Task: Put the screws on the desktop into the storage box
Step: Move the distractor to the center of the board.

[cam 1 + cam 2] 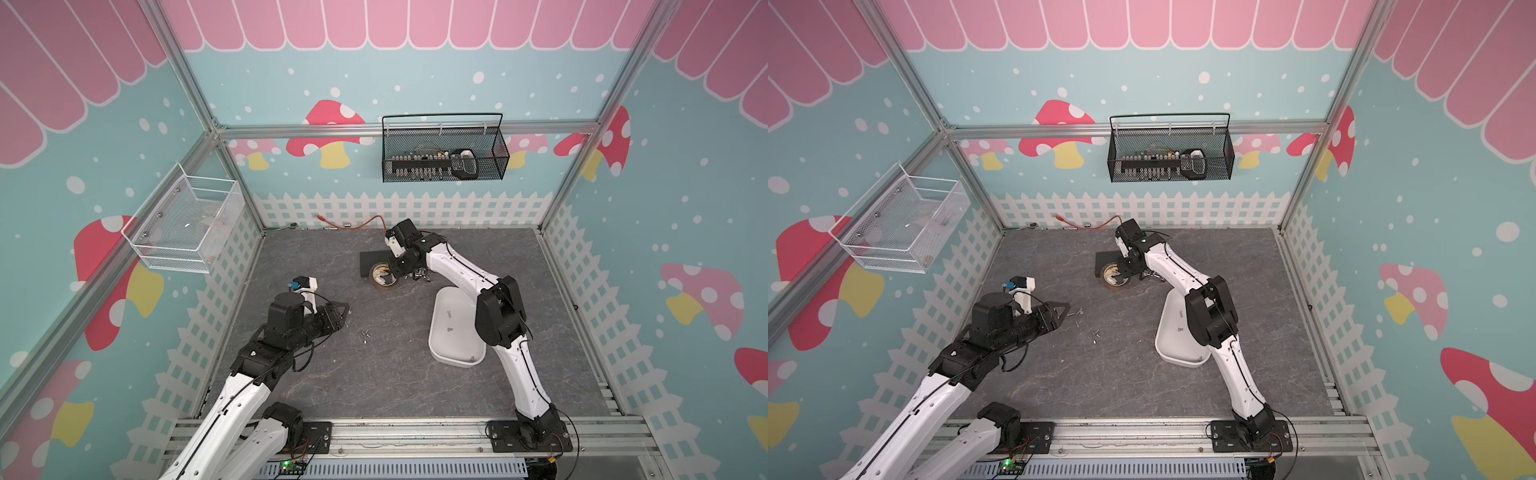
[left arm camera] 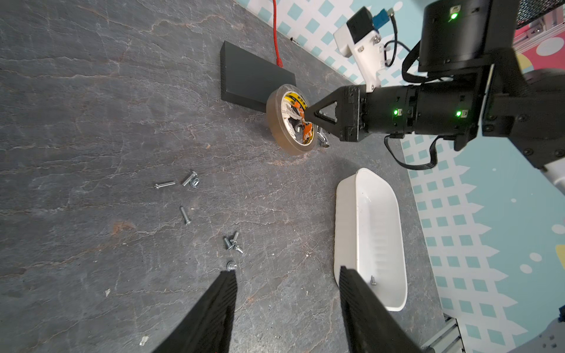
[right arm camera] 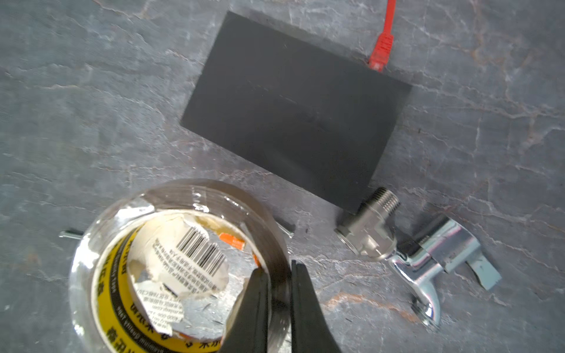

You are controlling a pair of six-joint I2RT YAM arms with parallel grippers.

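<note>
Several small silver screws [image 2: 185,215] lie scattered on the dark stone desktop [image 2: 91,122], seen in both top views [image 1: 365,332] [image 1: 1096,332]. The white storage box [image 2: 345,214] [image 1: 440,353] sits to their right with a screw [image 2: 373,279] inside. My left gripper [image 2: 287,272] [image 1: 343,311] hovers open above the desktop near the screws, with nothing between its fingers. At the back, my right gripper [image 3: 278,269] [image 1: 392,270] is shut on the wall of a clear tape roll [image 3: 214,189]. Two more screws [image 3: 68,233] peek out beside the roll.
A black flat slab [image 3: 293,116] lies behind the tape roll, with a red cable plug [image 3: 382,49] at its edge. A chrome faucet piece [image 3: 397,247] rests right of the roll. A white mesh basket [image 1: 187,224] and a black wire basket [image 1: 444,153] hang on the walls.
</note>
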